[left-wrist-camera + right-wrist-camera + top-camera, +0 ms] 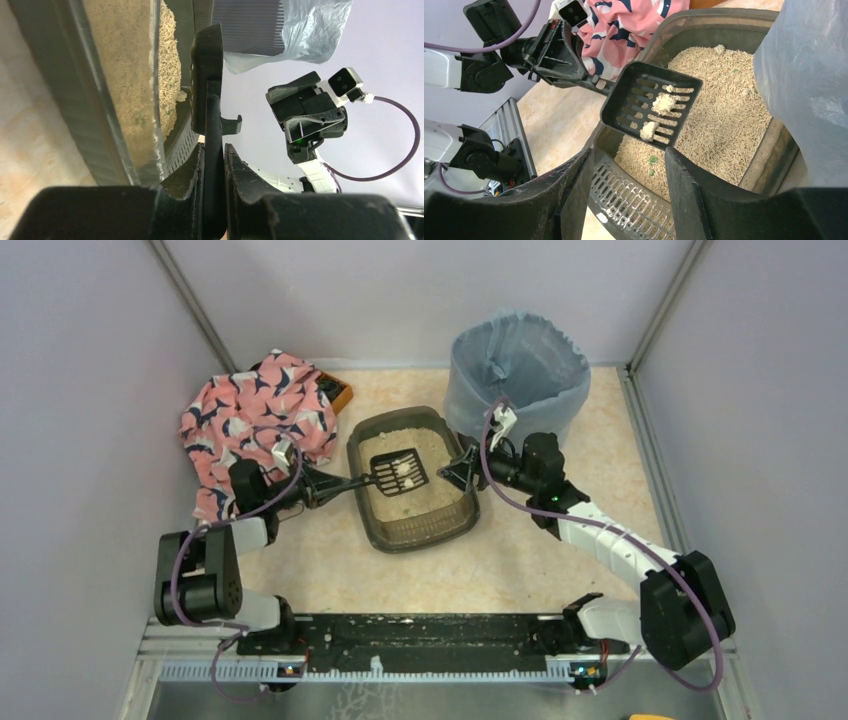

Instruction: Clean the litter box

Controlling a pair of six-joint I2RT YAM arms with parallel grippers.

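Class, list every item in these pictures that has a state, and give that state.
Litter box: uncovered, filled with beige pellets.
Scoop: held over the box, carrying pale clumps.
Bin: upright, bag-lined, open on top.
Left gripper: shut on the scoop's handle.
Right gripper: open, by the box's right edge.
Cloth: crumpled.

Even, soft overhead light, faint shadows; left wrist view blurs close on the black slotted plastic scoop [206, 85].

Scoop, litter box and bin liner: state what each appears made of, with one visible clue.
Scoop: probably rigid matte black plastic, with moulded slots. Litter box: dark moulded plastic, faintly glossy rounded walls. Bin liner: seemingly thin blue-grey plastic film, wrinkled and draped.
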